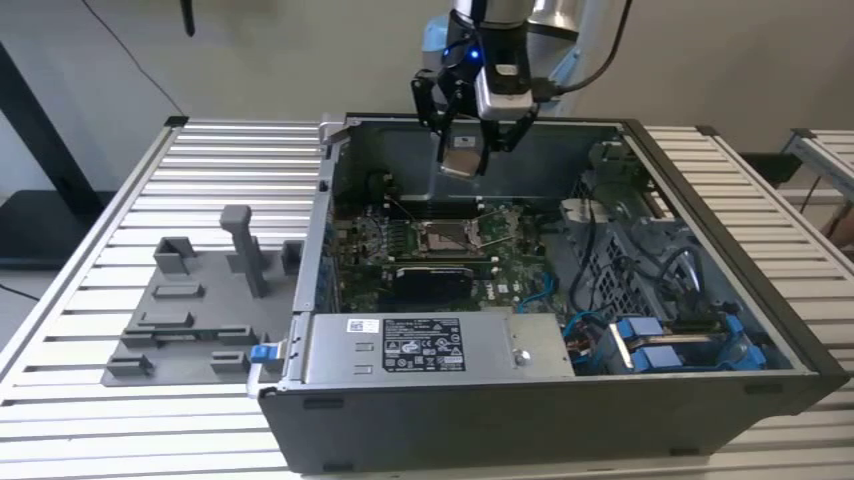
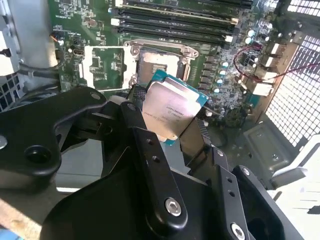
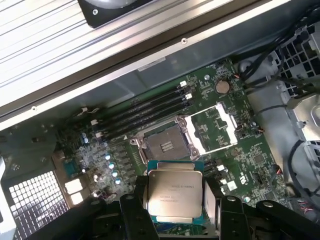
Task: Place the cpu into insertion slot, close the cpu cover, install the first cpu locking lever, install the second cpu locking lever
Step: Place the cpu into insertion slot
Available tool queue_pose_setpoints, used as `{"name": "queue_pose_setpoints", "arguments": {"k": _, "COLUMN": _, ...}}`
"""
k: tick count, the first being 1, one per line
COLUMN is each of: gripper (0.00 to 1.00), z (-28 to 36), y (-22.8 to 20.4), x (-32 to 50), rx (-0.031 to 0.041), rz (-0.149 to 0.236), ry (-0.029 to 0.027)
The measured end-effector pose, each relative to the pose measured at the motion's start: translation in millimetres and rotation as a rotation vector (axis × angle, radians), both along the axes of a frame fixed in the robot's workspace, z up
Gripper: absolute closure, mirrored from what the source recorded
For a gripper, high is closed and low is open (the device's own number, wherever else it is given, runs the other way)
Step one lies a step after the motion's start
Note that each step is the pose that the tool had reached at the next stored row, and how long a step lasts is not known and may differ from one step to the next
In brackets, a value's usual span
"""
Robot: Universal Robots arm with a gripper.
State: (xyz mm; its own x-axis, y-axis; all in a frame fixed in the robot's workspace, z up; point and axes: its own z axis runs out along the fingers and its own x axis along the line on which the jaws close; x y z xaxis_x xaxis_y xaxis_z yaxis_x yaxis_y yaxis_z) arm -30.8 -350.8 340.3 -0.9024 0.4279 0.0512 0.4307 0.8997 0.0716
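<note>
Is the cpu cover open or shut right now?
Open: in the first wrist view the cpu cover lies flipped back beside the bare socket, contacts exposed.

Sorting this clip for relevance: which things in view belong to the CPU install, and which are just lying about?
Job in hand: gripper, shut on the cpu; open insertion slot; cpu cover, flipped open.
Lying about: power-supply box; grey fixture plate; blue connectors.

cpu (image 3: 175, 192) part-hidden between the jaws (in the first wrist view), arm (image 1: 507, 15) cut off at exterior view's top
</note>
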Motion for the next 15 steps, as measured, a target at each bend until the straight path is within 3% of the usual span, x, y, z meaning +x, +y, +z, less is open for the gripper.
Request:
{"name": "queue_pose_setpoints", "arguments": {"k": 7, "gripper": 0.45, "z": -2.8, "y": 0.0, "x": 0.0, "rx": 0.0000, "rz": -0.032, "ry": 0.0000}}
{"name": "queue_pose_setpoints", "arguments": {"k": 15, "gripper": 0.45, "z": -4.1, "y": 0.2, "x": 0.0, "rx": 0.0000, "rz": -0.042, "ry": 0.0000}}
